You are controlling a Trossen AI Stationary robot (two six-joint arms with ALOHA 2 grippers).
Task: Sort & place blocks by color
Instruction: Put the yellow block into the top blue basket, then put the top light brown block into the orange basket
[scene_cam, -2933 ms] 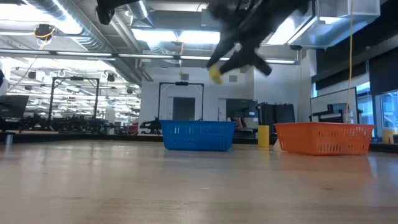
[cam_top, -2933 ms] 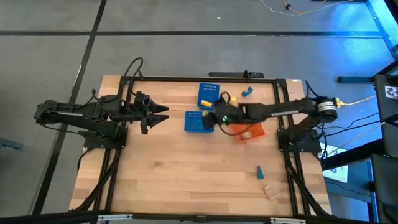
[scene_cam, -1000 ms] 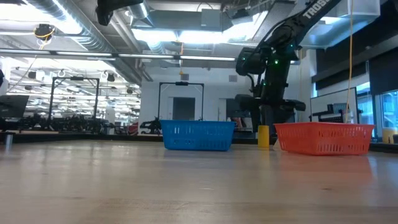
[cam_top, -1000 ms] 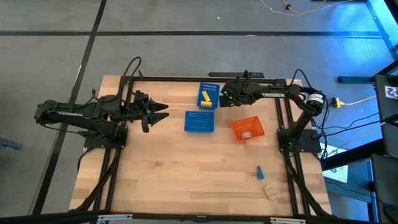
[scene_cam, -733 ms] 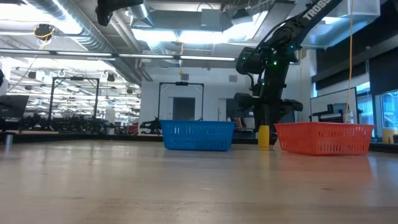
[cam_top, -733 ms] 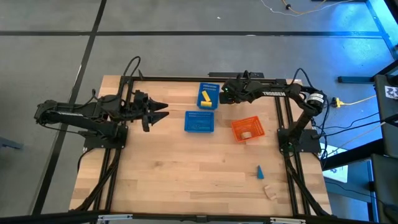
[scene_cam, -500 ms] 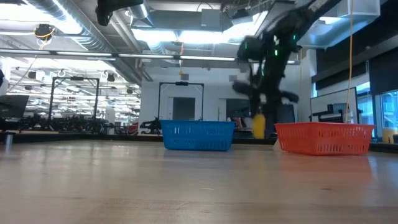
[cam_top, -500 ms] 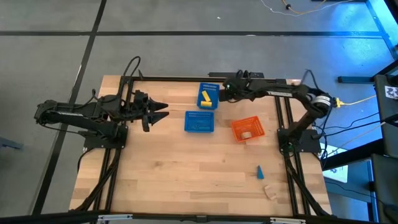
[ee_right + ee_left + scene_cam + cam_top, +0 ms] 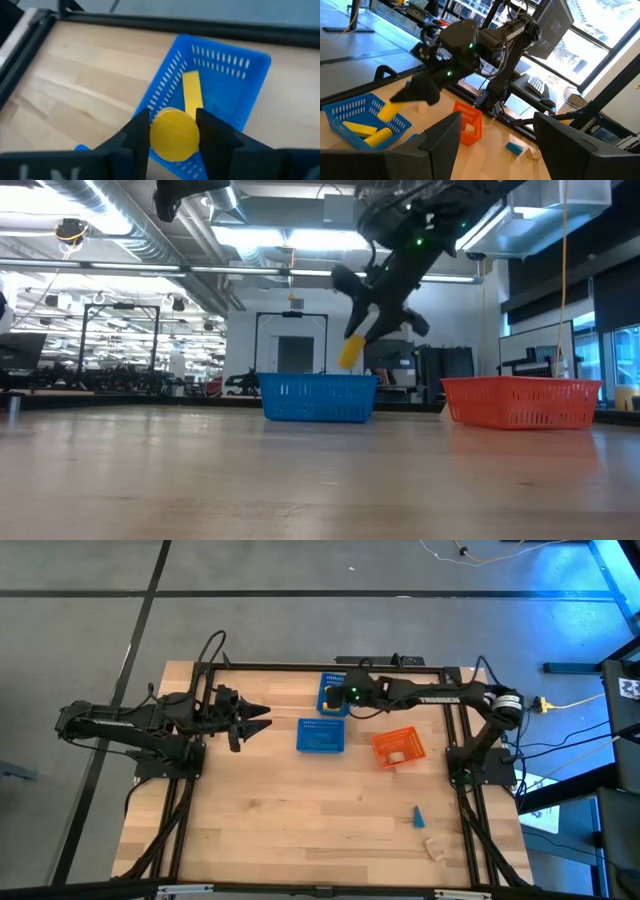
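My right gripper (image 9: 343, 695) is above the far blue basket (image 9: 334, 705), shut on a yellow cylinder (image 9: 172, 135). The cylinder also shows in the low view (image 9: 352, 350). A yellow bar (image 9: 192, 95) lies in that basket. A second blue basket (image 9: 320, 736) stands nearer. An orange basket (image 9: 398, 748) holds a wood block (image 9: 397, 755). A blue cone (image 9: 419, 815) and a wood block (image 9: 435, 848) lie on the table at the near right. My left gripper (image 9: 262, 721) waits open at the table's left and also shows in its wrist view (image 9: 500, 150). My right gripper pinches the cylinder's round side (image 9: 154, 134) between its two fingers, with one flat end facing the wrist camera. The fingers (image 9: 372, 310) slant down toward the table's left. The cylinder hangs tilted below them, lifted clear above the far blue basket.
The table's near half and left part are bare wood (image 9: 280, 810). A black frame (image 9: 300, 667) runs along the far edge. A small blue block (image 9: 514, 148) lies on the table beyond the orange basket in the left wrist view.
My right gripper stood over the yellow cylinder, which was upright on the table near the far edge, and has taken hold of it. It has lifted it clear and carried it toward the table's left, over the far blue basket. The cylinder now hangs tilted.
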